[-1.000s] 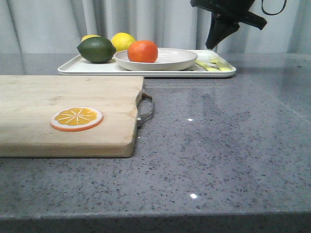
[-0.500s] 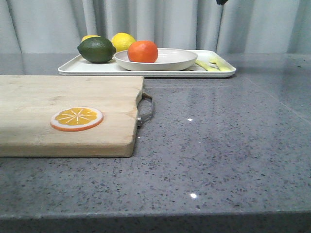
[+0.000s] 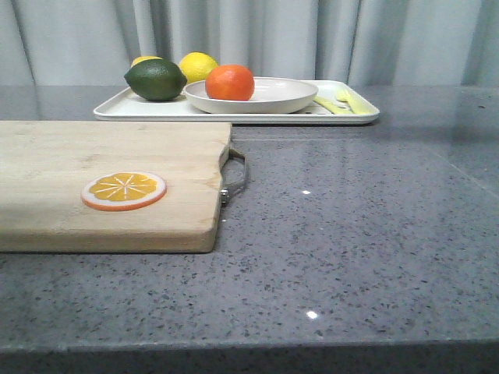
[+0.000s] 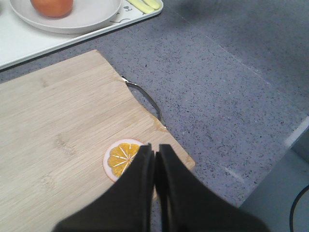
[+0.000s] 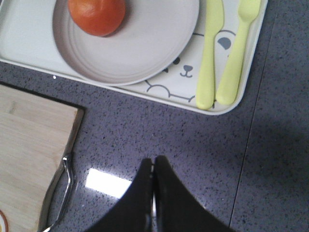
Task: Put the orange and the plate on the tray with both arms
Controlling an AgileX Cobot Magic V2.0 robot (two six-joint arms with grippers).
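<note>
The orange (image 3: 230, 82) lies in the off-white plate (image 3: 273, 100), and the plate rests on the white tray (image 3: 156, 110) at the back of the table. The right wrist view shows the orange (image 5: 96, 15), the plate (image 5: 140, 53) and the tray's bear drawing (image 5: 186, 72). My right gripper (image 5: 154, 162) is shut and empty, high over the grey counter short of the tray. My left gripper (image 4: 155, 151) is shut and empty above the wooden cutting board (image 4: 58, 125), with the orange (image 4: 52, 6) and the plate (image 4: 91, 19) far off. Neither gripper shows in the front view.
A green avocado (image 3: 155, 79) and two yellow lemons (image 3: 197, 66) sit at the tray's left end. A yellow knife (image 5: 208, 58) and fork (image 5: 236, 48) lie at its right end. The cutting board (image 3: 101, 179) carries a flat orange slice (image 3: 124, 191) and has a metal handle (image 3: 234, 173).
The right arm, which hung over the tray's right end a second ago, has lifted up out of the front view. The objects on the tray have not moved.
</note>
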